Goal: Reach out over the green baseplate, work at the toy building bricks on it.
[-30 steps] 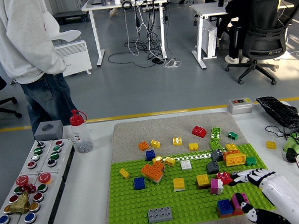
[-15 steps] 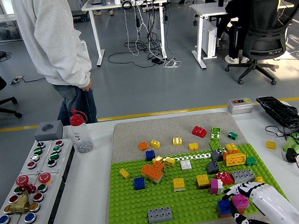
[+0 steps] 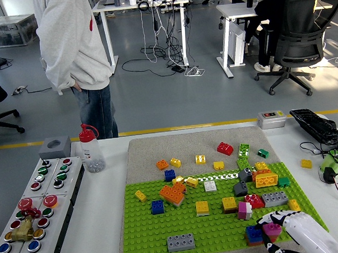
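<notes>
Reaching in from the lower right corner, the right hand sits low over the near right part of the green baseplate. Fingers curl down around a pink brick beside a blue brick; whether they truly grip it or only rest on it, cannot tell. Left arm not seen.

Other bricks close by: a pink-and-white piece and a red one just beyond the fingertips, a grey brick to the right of those, a long grey brick well apart to the left. Orange bricks sit mid-plate. A person stands at the far left, hands off the table, near a bottle.

Risks, as judged:
- Pink brick may be studded onto the blue one; pulling up could lift both, or tug the baseplate if it is not fixed.
- Crowded cluster: knuckles may knock the pink-and-white piece or the red one loose.
- Hand hides the contact, so a slipped pinch would go unnoticed.
</notes>
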Robot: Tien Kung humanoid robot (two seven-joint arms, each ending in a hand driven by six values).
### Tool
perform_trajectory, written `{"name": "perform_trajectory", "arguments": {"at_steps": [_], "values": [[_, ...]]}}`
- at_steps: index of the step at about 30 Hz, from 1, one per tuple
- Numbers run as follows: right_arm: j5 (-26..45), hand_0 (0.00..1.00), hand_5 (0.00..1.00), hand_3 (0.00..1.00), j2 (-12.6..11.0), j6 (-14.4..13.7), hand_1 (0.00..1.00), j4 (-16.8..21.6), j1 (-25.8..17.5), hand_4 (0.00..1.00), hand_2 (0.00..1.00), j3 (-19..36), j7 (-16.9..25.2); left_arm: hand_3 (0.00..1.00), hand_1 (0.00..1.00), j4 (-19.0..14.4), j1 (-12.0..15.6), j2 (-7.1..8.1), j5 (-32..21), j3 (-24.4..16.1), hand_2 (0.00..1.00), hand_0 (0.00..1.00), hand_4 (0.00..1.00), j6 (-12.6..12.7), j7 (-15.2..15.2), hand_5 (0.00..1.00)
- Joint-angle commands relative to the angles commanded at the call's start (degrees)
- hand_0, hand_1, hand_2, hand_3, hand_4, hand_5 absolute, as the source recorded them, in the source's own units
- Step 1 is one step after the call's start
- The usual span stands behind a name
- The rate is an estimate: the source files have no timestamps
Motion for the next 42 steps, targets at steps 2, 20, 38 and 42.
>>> {"name": "perform_trajectory", "arguments": {"at_steps": [2,20,38,42], "values": [[0.1,0.554,0.331,0.578,0.1,0.1,0.651,-0.3,0.1,0.407,0.650,-0.1,0.0,0.620,0.693,0.0,-0.1,0.00,-0.1,0.0,0.663,0.691,0.358,0.0,0.0,0.998],[0.1,0.557,0.320,0.577,1.2,0.5,0.653,-3.2,1.6,0.403,0.648,-1.5,-0.3,0.620,0.693,0.0,-0.2,-0.01,0.0,-0.1,0.663,0.691,0.359,0.1,0.0,0.998],[-0.1,0.548,0.313,0.577,1.8,0.8,0.652,-3.1,2.6,0.403,0.648,-3.3,-0.7,0.621,0.692,0.0,-0.4,0.01,0.0,-0.1,0.663,0.691,0.360,0.1,0.0,0.998],[-0.2,0.548,0.309,0.577,1.9,0.9,0.652,-3.2,2.8,0.403,0.648,-3.5,-0.9,0.621,0.692,0.0,-0.4,0.00,0.0,-0.1,0.663,0.691,0.359,0.1,0.0,0.998]]}}
